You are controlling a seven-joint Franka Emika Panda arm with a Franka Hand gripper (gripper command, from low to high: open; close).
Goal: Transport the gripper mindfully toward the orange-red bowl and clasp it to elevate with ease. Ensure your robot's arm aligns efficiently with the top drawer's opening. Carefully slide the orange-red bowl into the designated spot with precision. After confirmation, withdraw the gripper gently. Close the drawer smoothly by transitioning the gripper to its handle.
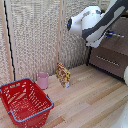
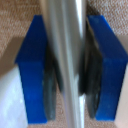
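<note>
Two blue, blocky fingers [image 2: 35, 70] fill the wrist view, each lined with a dark rubbery pad, and between them runs the handle [image 2: 67, 65], a smooth, rounded silver metal bar. The pads press against the bar from both sides, so the gripper [image 2: 67, 75] is pinched closed on it. Behind the bar lies a brownish, finely grained surface.

From the exterior view the grip itself is visible: the robot's arm [image 1: 95, 22], bulky, white and grey with thick rounded joints, reaches toward the top drawer [image 1: 117, 42], a dark brown wooden front on the exterior view's right, and leaves the point of contact in sight. Below it sits the lower drawer [image 1: 107, 61] with its own slim silver bar.

On the pale plank floor [image 1: 85, 100] stand a red mesh basket [image 1: 25, 102], a pink cup [image 1: 43, 80] and a small patterned box [image 1: 63, 74] (standing upright). Woven beige screens [image 1: 35, 35] form the backdrop. The orange-red bowl shows in neither view.
</note>
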